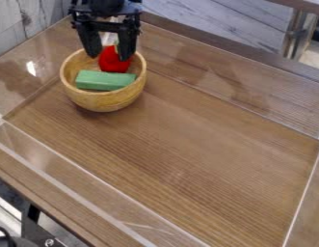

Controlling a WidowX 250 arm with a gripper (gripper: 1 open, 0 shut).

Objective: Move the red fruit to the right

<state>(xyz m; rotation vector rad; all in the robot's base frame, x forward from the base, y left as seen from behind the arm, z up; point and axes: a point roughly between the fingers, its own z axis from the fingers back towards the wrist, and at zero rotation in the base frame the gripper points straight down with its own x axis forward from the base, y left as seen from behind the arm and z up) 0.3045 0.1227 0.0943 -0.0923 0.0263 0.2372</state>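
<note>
Upper left of frame: the gripper hangs pointing down over the tan bowl, jaws spread wide and holding nothing, fingers either side of the red fruit, which sits at the back of the bowl just beside the green block. Risks, as I judge them: the round fruit could squirt out of a closing pinch, a finger could catch the bowl rim or the block and drag the bowl along, and a shallow grip may drop the fruit on its way right.
</note>
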